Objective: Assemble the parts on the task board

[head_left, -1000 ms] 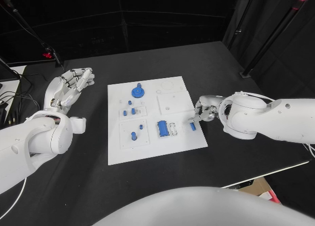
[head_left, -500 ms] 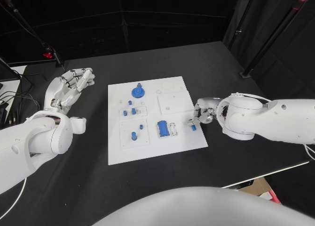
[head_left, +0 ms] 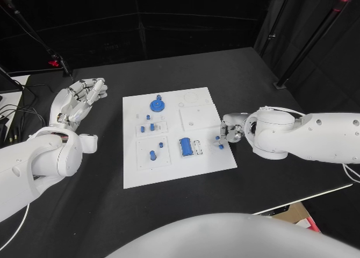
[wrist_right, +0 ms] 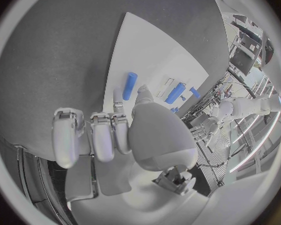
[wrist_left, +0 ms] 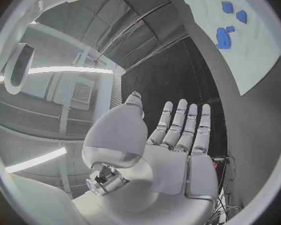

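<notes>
1. Left hand (head_left: 78,99) flat, fingers straight and spread, holding nothing — off the board's left edge.
2. Right hand (head_left: 230,129) at right edge of white board (head_left: 203,161); fingers curled — grip unclear.
3. Small blue peg (wrist_right: 130,79) lying on board, just past the fingertips.

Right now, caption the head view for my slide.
Right robot hand beside a small blue peg at the white task board's edge.

Matt white task board (head_left: 176,161), smooth
</notes>
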Robot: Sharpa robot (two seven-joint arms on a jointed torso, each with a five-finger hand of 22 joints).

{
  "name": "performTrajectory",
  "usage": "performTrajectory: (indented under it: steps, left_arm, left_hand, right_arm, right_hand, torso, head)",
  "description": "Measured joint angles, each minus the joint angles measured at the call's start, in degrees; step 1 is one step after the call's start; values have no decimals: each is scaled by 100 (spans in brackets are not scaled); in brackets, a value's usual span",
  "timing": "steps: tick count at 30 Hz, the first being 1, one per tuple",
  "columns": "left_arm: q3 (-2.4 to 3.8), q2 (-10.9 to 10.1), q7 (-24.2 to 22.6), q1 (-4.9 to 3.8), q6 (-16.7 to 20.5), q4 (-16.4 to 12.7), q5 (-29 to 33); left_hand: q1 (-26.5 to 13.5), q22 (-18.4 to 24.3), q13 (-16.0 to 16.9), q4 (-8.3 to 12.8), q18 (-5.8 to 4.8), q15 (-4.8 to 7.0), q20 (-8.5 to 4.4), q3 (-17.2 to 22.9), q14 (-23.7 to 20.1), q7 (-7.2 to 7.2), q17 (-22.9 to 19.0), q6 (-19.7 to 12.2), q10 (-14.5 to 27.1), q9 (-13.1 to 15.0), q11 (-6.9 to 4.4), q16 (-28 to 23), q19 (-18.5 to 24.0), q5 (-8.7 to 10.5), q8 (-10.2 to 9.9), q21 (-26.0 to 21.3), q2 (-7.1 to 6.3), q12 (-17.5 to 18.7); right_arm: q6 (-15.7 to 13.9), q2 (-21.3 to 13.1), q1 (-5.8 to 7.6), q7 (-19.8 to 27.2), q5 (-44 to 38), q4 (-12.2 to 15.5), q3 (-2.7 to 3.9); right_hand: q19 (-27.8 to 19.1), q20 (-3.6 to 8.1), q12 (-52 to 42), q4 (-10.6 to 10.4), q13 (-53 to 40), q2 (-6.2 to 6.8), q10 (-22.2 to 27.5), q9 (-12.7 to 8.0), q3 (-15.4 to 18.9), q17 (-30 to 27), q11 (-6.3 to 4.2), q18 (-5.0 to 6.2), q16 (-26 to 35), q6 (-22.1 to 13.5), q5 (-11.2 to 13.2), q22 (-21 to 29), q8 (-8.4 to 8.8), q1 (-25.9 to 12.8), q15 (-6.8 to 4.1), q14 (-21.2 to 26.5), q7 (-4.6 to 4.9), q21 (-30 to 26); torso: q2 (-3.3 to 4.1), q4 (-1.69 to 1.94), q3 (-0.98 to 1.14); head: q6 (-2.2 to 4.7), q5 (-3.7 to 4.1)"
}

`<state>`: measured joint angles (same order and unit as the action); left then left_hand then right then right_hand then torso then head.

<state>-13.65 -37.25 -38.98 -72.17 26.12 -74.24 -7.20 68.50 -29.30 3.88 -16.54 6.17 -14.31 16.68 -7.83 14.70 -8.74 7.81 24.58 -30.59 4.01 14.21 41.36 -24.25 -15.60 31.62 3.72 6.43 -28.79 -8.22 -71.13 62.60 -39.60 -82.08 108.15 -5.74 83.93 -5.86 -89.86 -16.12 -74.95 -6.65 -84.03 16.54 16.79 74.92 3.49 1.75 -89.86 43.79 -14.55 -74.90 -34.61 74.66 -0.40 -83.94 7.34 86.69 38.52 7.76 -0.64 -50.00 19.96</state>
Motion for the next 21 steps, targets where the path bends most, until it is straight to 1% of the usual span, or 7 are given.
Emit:
performTrajectory:
  steps: [9,11,15,16,19,20,21]
  left_arm:
    - [0,-5,0,2,-3,-3,0]
    - [0,-5,0,2,-3,-3,0]
    - [0,-6,0,2,-4,-3,0]
    - [0,-5,0,2,-5,-3,0]
    - [0,-5,0,3,-6,-2,0]
    - [0,-5,0,4,-7,-2,0]
    - [0,-3,0,4,-8,-2,0]
  left_hand:
    - [0,0,0,0,1,0,0,0,0,0,0,0,0,0,0,0,0,0,1,0,0,0]
    - [0,9,-5,-16,1,0,0,-16,0,0,-8,0,0,0,0,0,0,0,23,0,0,0]
    - [0,10,-5,-16,0,0,0,-16,0,0,-8,0,0,0,0,0,0,0,23,0,0,0]
    - [0,9,-5,-16,0,0,0,-15,0,0,-8,0,0,0,0,0,0,0,23,0,0,0]
    - [0,9,-5,-16,0,0,0,-16,0,0,-8,0,0,0,0,0,0,0,23,0,0,0]
    - [0,9,-5,-16,0,0,0,-15,0,0,-8,0,0,0,0,0,0,0,23,0,0,0]
    - [0,9,-5,-16,0,0,0,-16,0,0,-8,0,0,0,0,0,0,0,23,0,0,0]
  right_arm:
    - [91,128,5,-14,-89,-48,11]
    - [103,155,5,-14,-105,-65,12]
    - [128,195,5,-14,-136,-111,9]
    - [128,202,8,-14,-147,-118,-14]
    - [134,216,2,-13,-159,-122,-110]
    - [135,217,-2,-8,-159,-122,-121]
    - [135,221,1,-6,-161,-123,-124]
  right_hand:
    - [0,0,-6,72,-16,-48,0,8,-136,0,0,0,0,-17,-17,0,-5,244,0,0,-9,0]
    - [0,0,-21,88,-15,-41,0,91,-152,0,1,0,0,-16,-17,0,1,295,0,0,-9,0]
    - [0,0,-35,81,-15,-62,1,574,-177,0,1,0,0,-15,-16,0,6,317,0,0,-10,23]
    - [0,0,-38,83,-15,-57,1,858,-179,-1,1,0,0,-15,-17,0,6,353,0,0,-9,23]
    - [0,0,-47,104,-14,-53,1,2861,-201,-1,1,0,0,-23,-2,0,35,369,0,0,-18,23]
    - [0,0,-56,112,-15,-35,1,3100,-209,-1,1,0,0,-24,8,0,39,388,0,0,-18,23]
    - [0,0,-55,134,-15,-22,1,3100,-231,-1,1,0,0,-24,31,0,40,424,0,0,-19,23]
  torso:
    - [1,-2,2]
    - [1,-2,2]
    - [1,-2,2]
    - [1,-1,2]
    - [1,1,2]
    - [1,1,2]
    - [1,1,2]
  head:
    - [0,7]
    - [0,8]
    - [0,8]
    - [0,8]
    - [0,8]
    - [0,8]
    - [0,8]
